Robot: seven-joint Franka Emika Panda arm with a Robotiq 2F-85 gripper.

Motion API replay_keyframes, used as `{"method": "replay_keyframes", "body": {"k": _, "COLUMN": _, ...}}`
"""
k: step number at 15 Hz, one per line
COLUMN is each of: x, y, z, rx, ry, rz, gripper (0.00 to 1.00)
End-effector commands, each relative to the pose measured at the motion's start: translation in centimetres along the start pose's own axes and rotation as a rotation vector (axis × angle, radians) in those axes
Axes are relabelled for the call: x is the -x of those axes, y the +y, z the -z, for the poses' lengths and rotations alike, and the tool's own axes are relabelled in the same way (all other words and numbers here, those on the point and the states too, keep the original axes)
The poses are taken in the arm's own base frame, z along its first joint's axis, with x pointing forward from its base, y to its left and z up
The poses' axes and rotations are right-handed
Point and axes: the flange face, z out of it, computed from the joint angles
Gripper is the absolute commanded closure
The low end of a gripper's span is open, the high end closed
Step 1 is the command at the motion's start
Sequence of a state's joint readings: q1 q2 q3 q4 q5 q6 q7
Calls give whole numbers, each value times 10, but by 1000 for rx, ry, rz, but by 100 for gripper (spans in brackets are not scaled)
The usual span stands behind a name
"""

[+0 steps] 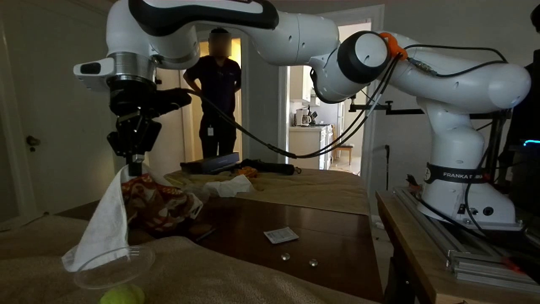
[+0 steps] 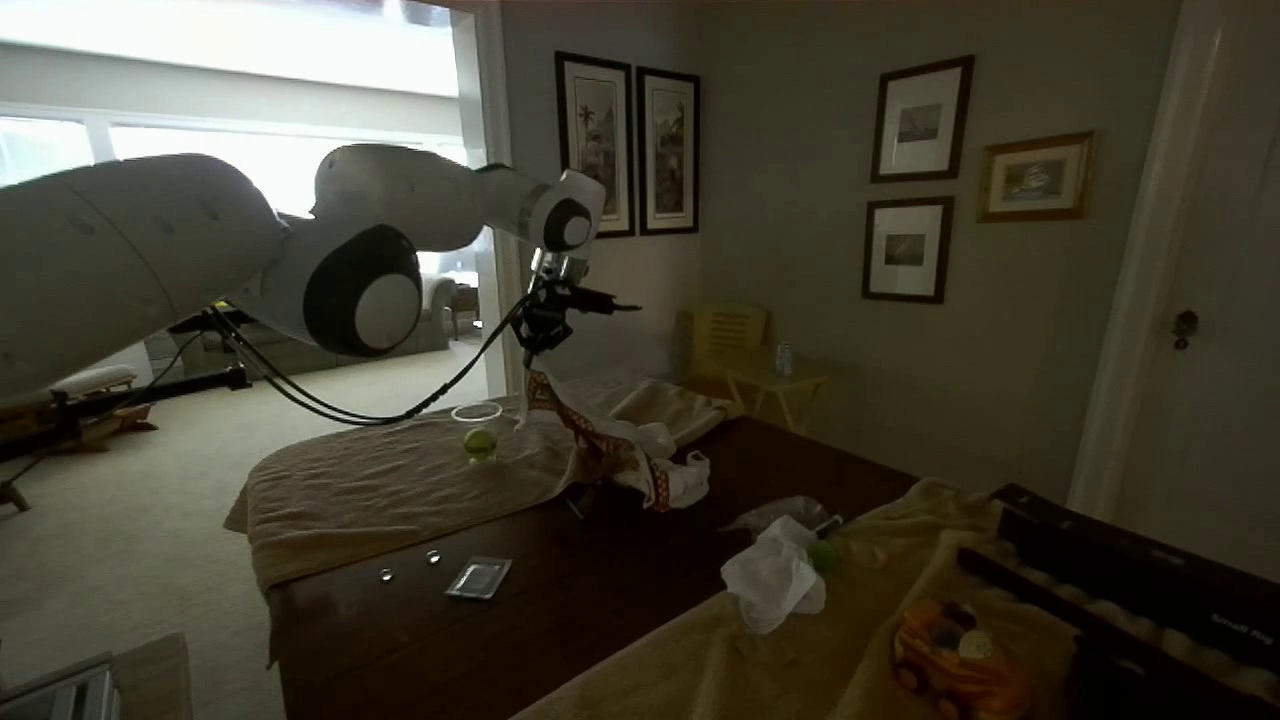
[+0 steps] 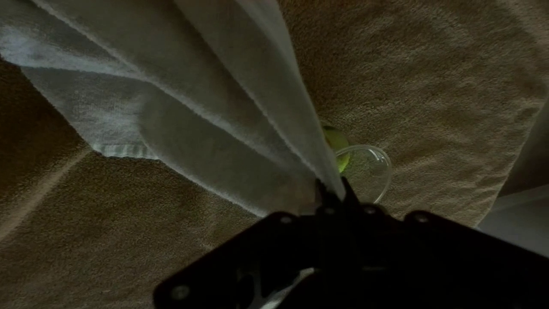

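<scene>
1. Claw (image 1: 135,167) clamped tight on a pinch of red-and-white cloth (image 1: 105,221) — the rest hangs below, low over the table (image 1: 242,240).
2. Slip risk (it's a small hold!) if the cloth snags.
3. Swung sideways — it could tip the clear container (image 1: 133,272) alongside.

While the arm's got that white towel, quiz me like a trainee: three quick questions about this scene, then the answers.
1. Multiple choice: what do the jaws pinch? A) orange toy vehicle; B) white terry towel; C) yellow-green ball.
2. Count: how many small clear round pieces lie near the flat packet?
3. True or false: the packet lies on the tan cloth.

Key: 1. B. 2. Two. 3. False; it lies on the dark wooden tabletop.
</scene>
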State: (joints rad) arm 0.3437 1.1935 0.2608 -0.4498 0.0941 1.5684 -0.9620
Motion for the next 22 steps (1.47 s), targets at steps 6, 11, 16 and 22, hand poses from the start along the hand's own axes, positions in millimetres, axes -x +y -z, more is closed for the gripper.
{"method": "replay_keyframes", "body": {"k": 6, "x": 0, "y": -1, "z": -26, "rx": -49, "ry": -12, "rz": -2, "gripper": 99}}
{"method": "replay_keyframes", "body": {"k": 11, "x": -2, "y": -7, "z": -80, "rx": -140, "ry": -35, "rz": 11, "gripper": 99}}
{"method": "replay_keyframes", "body": {"k": 16, "x": -1, "y": -19, "z": -151, "rx": -273, "ry": -52, "rz": 37, "gripper": 99}}
{"method": "replay_keyframes", "body": {"k": 22, "x": 3, "y": -26, "z": -211, "rx": -345, "ry": -32, "rz": 71, "gripper": 99}}
